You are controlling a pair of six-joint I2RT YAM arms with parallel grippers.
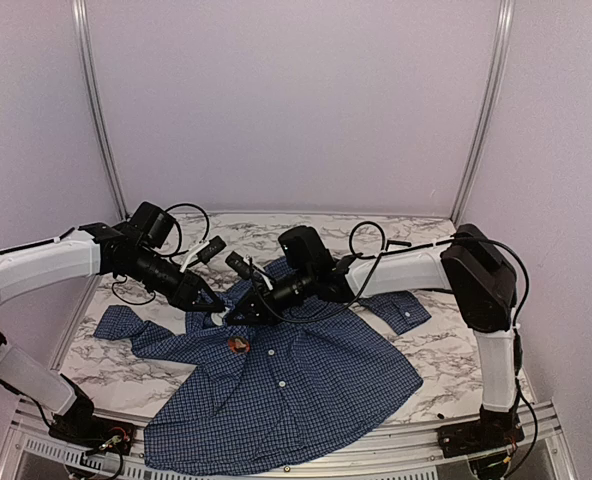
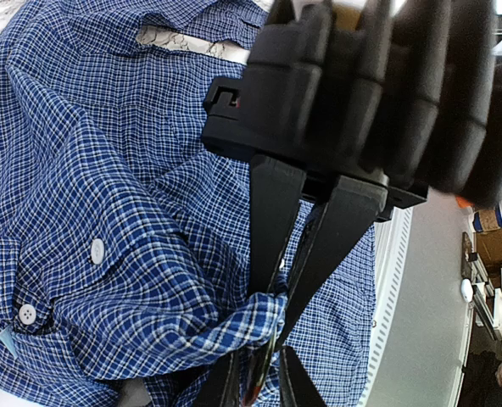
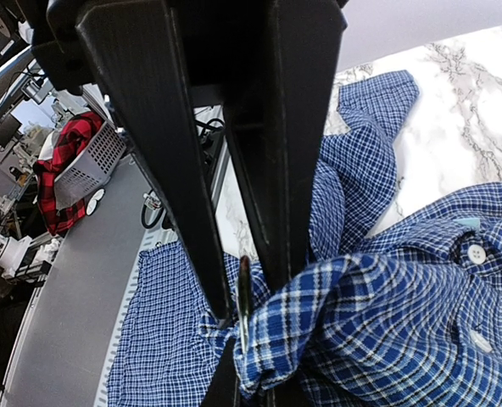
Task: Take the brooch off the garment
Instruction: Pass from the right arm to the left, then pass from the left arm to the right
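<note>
A: Brooch, position?
B: Small red-orange brooch [image 1: 238, 345] on the chest of the garment [image 1: 306, 400], just beside the button line. Too small to read any detail.

A: And the shirt?
B: Front up on the marble table [image 1: 436, 350], collar toward the far wall, hem toward the arm bases, one sleeve out to each side. White buttons [image 1: 281, 384] run down the middle.

A: Grippers relative to the brooch?
B: The two meet tip to tip at the collar end, just beyond the brooch. From above, neither tip touches it.

A: Left jaws?
B: Left gripper [image 1: 217, 304]: fingers close together, a thin dark sliver between their tips. Cannot tell what it is.

A: Right jaws?
B: Right gripper [image 1: 234, 314]: pressed almost together, facing the left pair. A thin dark sliver stands between its fingers. Cannot tell what it is, nor whether cloth is caught there.

A: Further out?
B: Beyond the table edge, in the right wrist view, a white basket holding red plaid cloth [image 3: 64, 161].
</note>
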